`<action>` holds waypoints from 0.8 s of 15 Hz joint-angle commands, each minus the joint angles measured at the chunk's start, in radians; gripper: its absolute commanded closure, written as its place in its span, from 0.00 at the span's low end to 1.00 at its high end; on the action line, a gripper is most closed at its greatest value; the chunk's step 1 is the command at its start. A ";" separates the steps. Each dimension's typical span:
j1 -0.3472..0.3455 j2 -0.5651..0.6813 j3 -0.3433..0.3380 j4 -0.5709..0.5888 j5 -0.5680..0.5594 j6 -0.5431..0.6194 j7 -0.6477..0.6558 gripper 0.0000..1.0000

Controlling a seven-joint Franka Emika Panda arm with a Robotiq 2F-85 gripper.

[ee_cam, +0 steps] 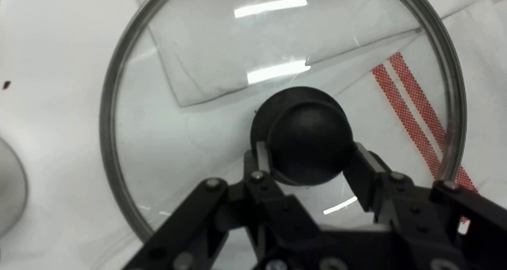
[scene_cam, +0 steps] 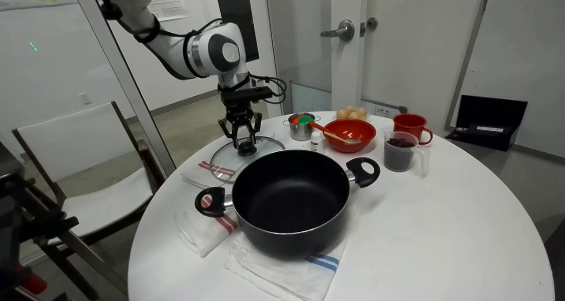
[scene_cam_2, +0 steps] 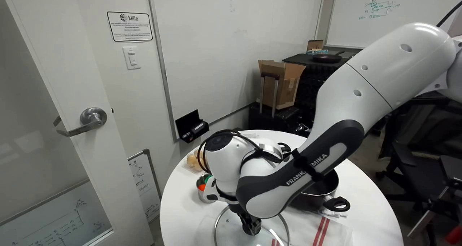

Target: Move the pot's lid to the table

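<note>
While the arm (scene_cam: 212,56) bends down over the table (scene_cam: 441,230), the end effector (ee_cam: 311,156) points downward and grasps the black knob (ee_cam: 311,123) of the glass lid (ee_cam: 233,119), its fingers (ee_cam: 362,183) set against either side. The lid spreads out directly beneath the end effector, looking level, off the pot (scene_cam: 291,204) and over the table; whether its whole rim touches down, I cannot tell. Below it lies a red-striped towel (scene_cam: 198,175), the stripes showing through the glass in the wrist view. Just beside the end effector, nearer the camera and toward the picture's right in an exterior view, the pot stands upright with its dark inside uncovered, one side handle (scene_cam: 216,202) near the lid. It sits on a blue-striped towel (scene_cam: 282,276). Away from the end effector toward the picture's right, in that same exterior view, a small metal pan (scene_cam: 301,132) comes nearest, then a white bottle (scene_cam: 316,141) and a red bowl (scene_cam: 348,137). Pale round things (scene_cam: 351,112) sit behind the bowl, well apart from the end effector. Farthest from it are a clear measuring cup (scene_cam: 399,155) with dark bits inside and a red mug (scene_cam: 410,124) just behind the cup.
</note>
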 commanded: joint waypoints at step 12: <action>-0.023 -0.074 0.039 -0.118 -0.001 0.085 0.006 0.00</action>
